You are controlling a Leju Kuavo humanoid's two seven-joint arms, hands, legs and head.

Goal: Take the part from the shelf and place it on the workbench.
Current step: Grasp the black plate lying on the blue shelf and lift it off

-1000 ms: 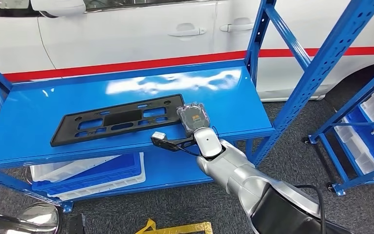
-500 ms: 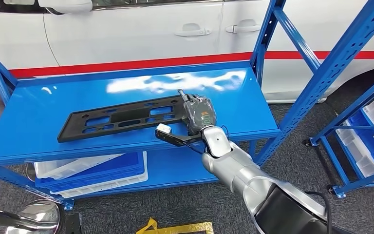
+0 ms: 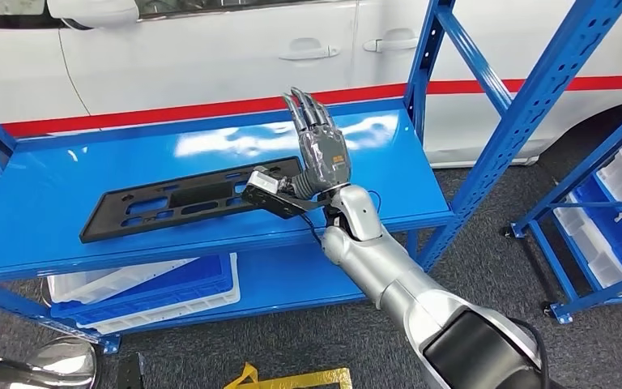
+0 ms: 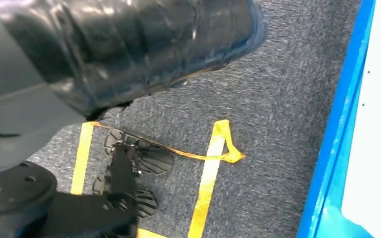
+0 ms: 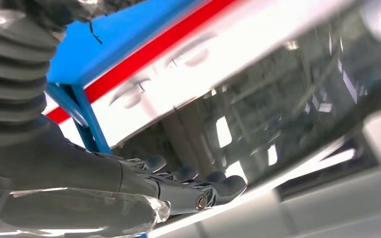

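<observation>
A long black plastic part (image 3: 170, 200) with several cut-outs lies flat on the blue shelf board (image 3: 89, 162), towards its front. My right hand (image 3: 318, 146) stands raised above the part's right end, fingers stretched upward and apart, holding nothing. The right wrist view shows the same hand (image 5: 129, 183) with straight dark fingers (image 5: 213, 188) against the white car.
Blue uprights (image 3: 526, 113) of the rack rise to the right of my arm. A white car (image 3: 210, 49) with a red stripe stands behind the shelf. White and blue bins (image 3: 146, 288) sit on the lower level. Yellow tape (image 4: 208, 173) marks the grey floor.
My right hand has lifted off the part's right end and tipped up, its fingers now pointing upward. The part still lies on the shelf.
</observation>
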